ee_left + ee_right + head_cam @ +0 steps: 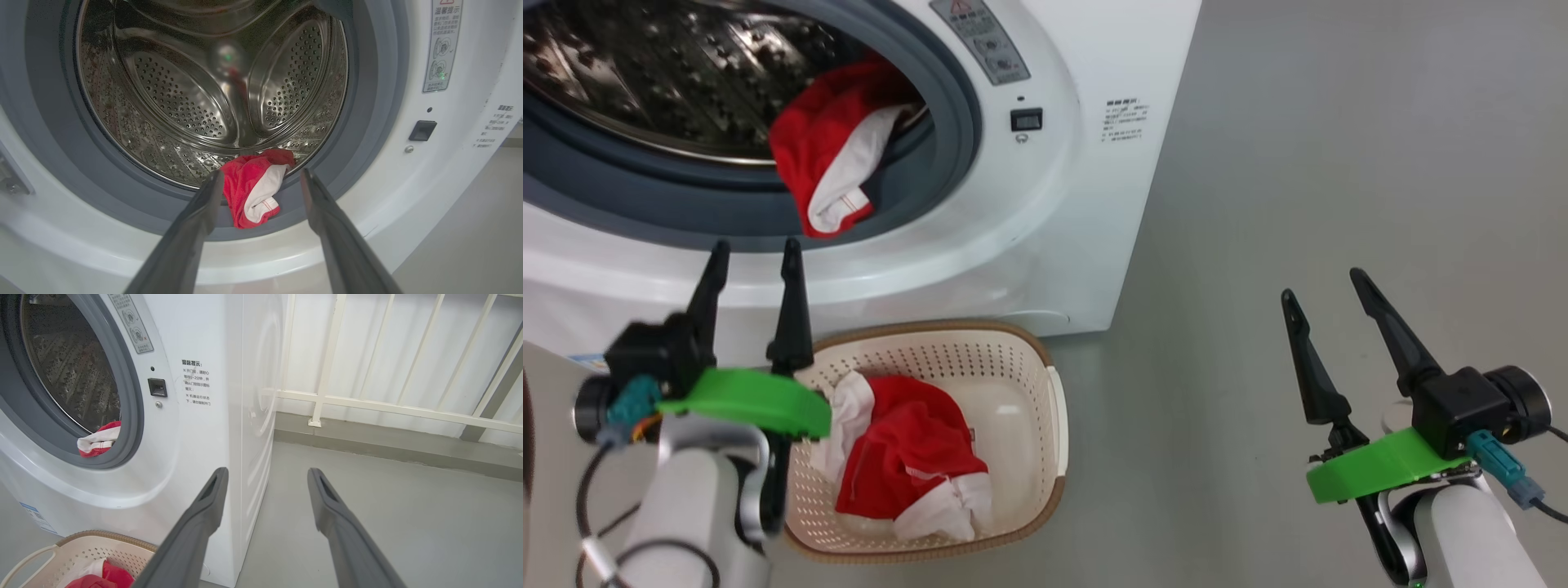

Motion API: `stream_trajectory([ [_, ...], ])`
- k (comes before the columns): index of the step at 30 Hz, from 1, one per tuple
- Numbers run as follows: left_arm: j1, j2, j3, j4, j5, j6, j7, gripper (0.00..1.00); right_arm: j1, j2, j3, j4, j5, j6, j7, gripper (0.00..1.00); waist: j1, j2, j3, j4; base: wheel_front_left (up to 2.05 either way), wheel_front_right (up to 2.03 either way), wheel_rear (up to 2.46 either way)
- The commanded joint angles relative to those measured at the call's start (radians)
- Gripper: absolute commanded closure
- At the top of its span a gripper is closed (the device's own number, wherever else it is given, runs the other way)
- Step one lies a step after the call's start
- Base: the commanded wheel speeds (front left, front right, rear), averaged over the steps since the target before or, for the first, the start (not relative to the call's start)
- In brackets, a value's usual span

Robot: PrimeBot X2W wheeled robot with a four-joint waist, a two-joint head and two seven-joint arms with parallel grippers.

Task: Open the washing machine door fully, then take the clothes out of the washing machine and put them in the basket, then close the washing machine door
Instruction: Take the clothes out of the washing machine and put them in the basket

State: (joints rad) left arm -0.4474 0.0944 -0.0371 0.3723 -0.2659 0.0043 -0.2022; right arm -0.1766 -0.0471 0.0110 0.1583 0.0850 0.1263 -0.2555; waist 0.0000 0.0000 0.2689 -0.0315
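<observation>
The left gripper [755, 245] is nearest, rising from 7 o'clock in the head view on a pale forearm with a green bracket. Its two dark fingers are spread wide with nothing between them, their tips in front of the white washing machine [1045, 204] just below its opening. Just beside it, at 6 o'clock, the cream perforated basket [931, 325] with a brown woven-look rim sits on the grey floor [1339, 163], close against the foot of the machine. A red-and-white garment [907, 457] lies crumpled inside, toward the basket's left half. At 4 o'clock the right gripper [1321, 284] hangs over bare floor, well apart from basket and machine, its fingers equally wide and empty. At 11 o'clock the machine's mouth stands open. A second red-and-white garment [829, 147] is draped over the lip of the grey rubber ring [956, 106], partly inside the perforated steel drum [670, 73] and partly hanging out. In the left wrist view this garment sits at about 5 o'clock on the drum's rim, framed between the two fingers, which are clear of it. A grey warning sticker [980, 37] is between 2 and 3 o'clock of the opening and a small black latch socket [1026, 119] at 3 o'clock. In the right wrist view, a white railing [367, 404] runs behind the machine at 1 o'clock.
</observation>
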Motion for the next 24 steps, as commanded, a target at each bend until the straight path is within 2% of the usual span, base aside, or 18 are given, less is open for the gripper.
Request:
stream_trajectory([
  [1, -0.049, 0.030, 0.026, 0.000, -0.001, -0.006, 0.003, 0.00, -0.029, -0.003, 0.023, -0.030, -0.013, 0.004, -0.006, 0.00, 0.0000, 0.0000, 0.041, -0.009, 0.00, 0.00, 0.00],
  [8, -0.223, 0.067, 0.005, 0.149, 0.011, -0.030, 0.029, 0.00, -0.050, -0.003, 0.038, -0.028, -0.014, 0.004, -0.006, 0.00, 0.0000, 0.0000, 0.090, -0.030, 0.00, 0.00, 0.00],
  [14, -0.369, 0.079, 0.010, 0.295, -0.033, -0.073, 0.057, 0.00, -0.068, -0.003, 0.056, -0.018, 0.005, 0.004, -0.006, 0.00, 0.0000, 0.0000, 0.123, -0.046, 0.00, 0.00, 0.00],
  [19, -0.492, 0.074, 0.018, 0.424, -0.079, -0.095, 0.102, 0.00, -0.090, -0.003, 0.067, -0.015, 0.008, 0.004, -0.006, 0.00, 0.0000, 0.0000, 0.148, -0.063, 0.00, 0.00, 0.00],
  [24, -0.604, 0.061, 0.022, 0.548, -0.143, -0.118, 0.192, 0.00, -0.101, -0.003, 0.077, -0.015, 0.012, 0.004, -0.006, 0.00, 0.0000, 0.0000, 0.176, -0.074, 0.00, 0.00, 0.00],
])
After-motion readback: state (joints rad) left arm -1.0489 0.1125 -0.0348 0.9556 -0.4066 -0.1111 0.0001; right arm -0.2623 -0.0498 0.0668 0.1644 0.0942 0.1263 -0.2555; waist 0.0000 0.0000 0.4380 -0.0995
